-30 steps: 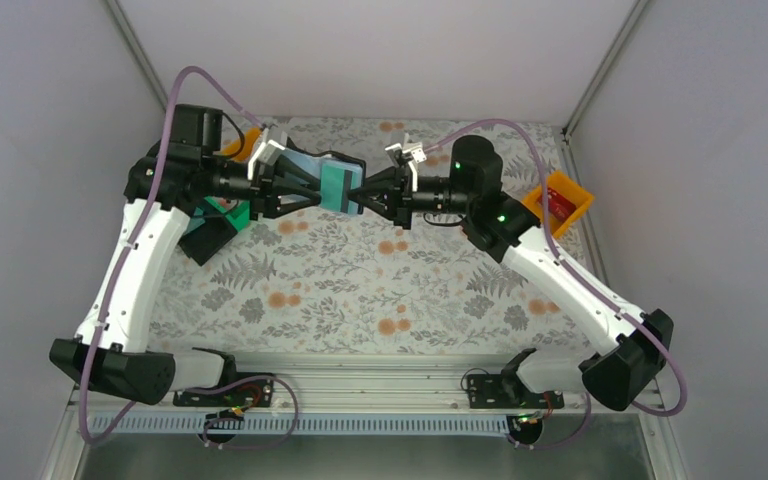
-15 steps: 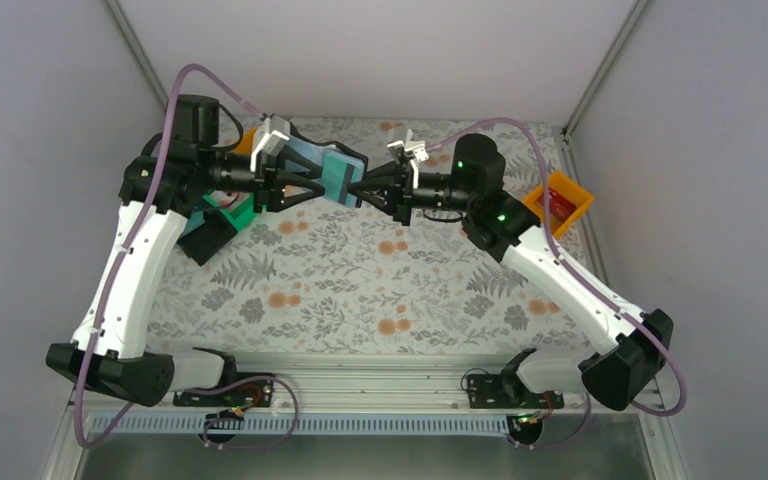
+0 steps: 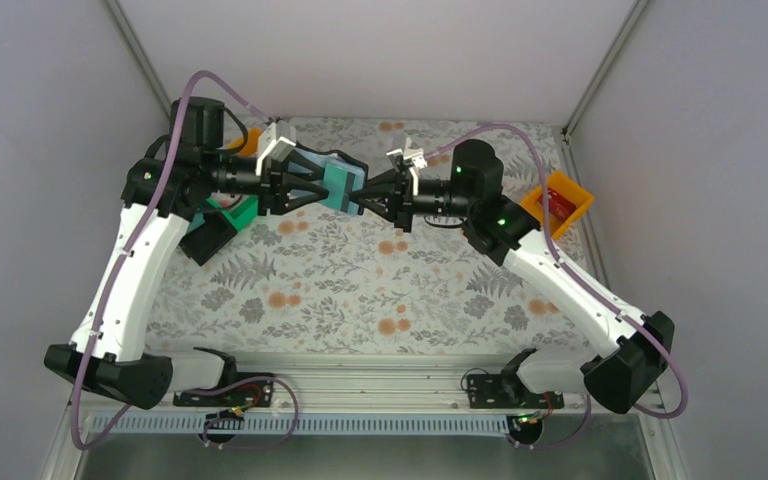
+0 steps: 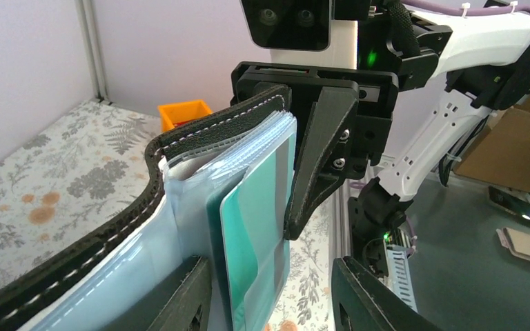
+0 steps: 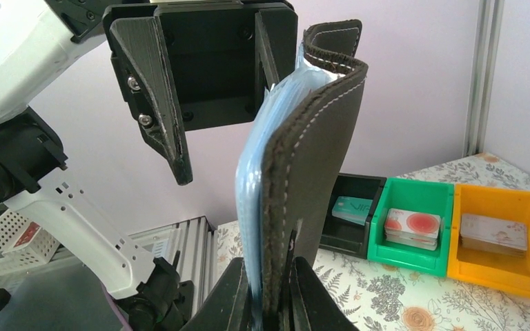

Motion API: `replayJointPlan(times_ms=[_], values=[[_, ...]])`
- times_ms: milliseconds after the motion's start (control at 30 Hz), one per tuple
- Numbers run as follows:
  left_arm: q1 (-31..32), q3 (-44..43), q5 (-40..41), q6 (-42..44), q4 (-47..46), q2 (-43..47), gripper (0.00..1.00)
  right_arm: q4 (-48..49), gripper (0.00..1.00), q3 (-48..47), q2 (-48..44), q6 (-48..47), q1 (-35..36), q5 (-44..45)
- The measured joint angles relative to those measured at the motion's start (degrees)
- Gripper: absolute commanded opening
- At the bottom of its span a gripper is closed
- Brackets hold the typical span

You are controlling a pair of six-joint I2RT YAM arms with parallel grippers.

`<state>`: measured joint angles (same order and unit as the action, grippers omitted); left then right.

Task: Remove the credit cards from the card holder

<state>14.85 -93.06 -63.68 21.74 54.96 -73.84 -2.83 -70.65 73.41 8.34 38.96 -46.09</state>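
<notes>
The card holder (image 3: 345,170), a black wallet with a grey-blue inside, hangs in the air between my arms. It also shows in the left wrist view (image 4: 110,227) and the right wrist view (image 5: 317,158). My right gripper (image 3: 362,197) (image 5: 276,303) is shut on its lower edge. A teal credit card (image 4: 248,248) sticks partly out of a pocket. My left gripper (image 3: 326,187) (image 4: 269,272) is open, its jaws on either side of the card, with a gap on the card's right side. No red card shows in the holder.
A black bin (image 5: 350,215) holds a teal card; a green bin (image 5: 414,231) and an orange bin (image 5: 498,241) hold card stacks, all at the table's back left. A second orange bin (image 3: 558,203) sits at the right edge.
The held wallet is in about the same place as before. My left gripper has shifted slightly right and opened a little wider around the teal card. My right gripper stays shut on the wallet.
</notes>
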Motion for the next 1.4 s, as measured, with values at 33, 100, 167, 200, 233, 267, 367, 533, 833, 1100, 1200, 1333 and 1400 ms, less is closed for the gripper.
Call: replayJointPlan(times_ms=[33,100,167,200,233,267,367,533,833,1100,1200,1333,1400], values=[[0.07,0.15,-0.17,0.09,-0.04,0.00,0.38,0.00,0.04,0.11,-0.11,-0.04,0.00,-0.04],[0.44,0.90,-0.42,0.04,-0.55,0.15,0.32,-0.15,0.04,0.26,-0.20,-0.02,0.00,-0.31],[1.11,1.75,0.50,0.09,-1.53,0.31,0.26,-0.94,0.04,0.35,-0.22,0.02,0.00,-0.55],[1.46,1.90,0.98,0.11,-1.75,0.31,0.21,-1.36,0.04,0.35,-0.28,0.04,0.00,-0.61],[1.84,1.90,1.49,0.37,-1.86,0.31,0.14,-1.75,0.04,0.35,-0.33,0.09,0.00,-0.74],[2.05,1.88,1.99,0.66,-1.90,0.31,0.05,-2.12,0.04,0.35,-0.39,0.11,0.00,-1.01],[2.08,1.42,2.64,1.86,-1.51,0.33,0.02,-2.60,0.04,0.37,-0.63,0.13,0.00,-2.01],[2.10,0.66,1.07,4.61,0.09,0.85,0.02,-2.75,0.04,0.44,-1.44,0.07,0.00,-2.51],[1.14,0.72,-3.26,5.03,1.84,1.05,0.02,-0.81,0.15,2.75,-3.26,0.17,0.24,-2.34],[-1.46,2.54,-4.57,4.79,1.25,1.07,0.02,-0.13,0.21,5.25,-3.37,0.55,0.24,-2.80],[-2.10,2.89,-4.70,4.83,1.27,1.07,0.02,-0.15,0.05,5.42,-3.37,0.44,0.22,-3.30],[-2.23,4.90,-5.40,4.68,0.13,1.42,0.02,-0.31,0.04,5.46,-3.39,1.25,0.07,-4.07],[-2.23,7.72,-5.57,4.46,-0.52,1.88,0.02,-0.26,0.04,5.42,-3.23,1.79,0.07,-3.34]])
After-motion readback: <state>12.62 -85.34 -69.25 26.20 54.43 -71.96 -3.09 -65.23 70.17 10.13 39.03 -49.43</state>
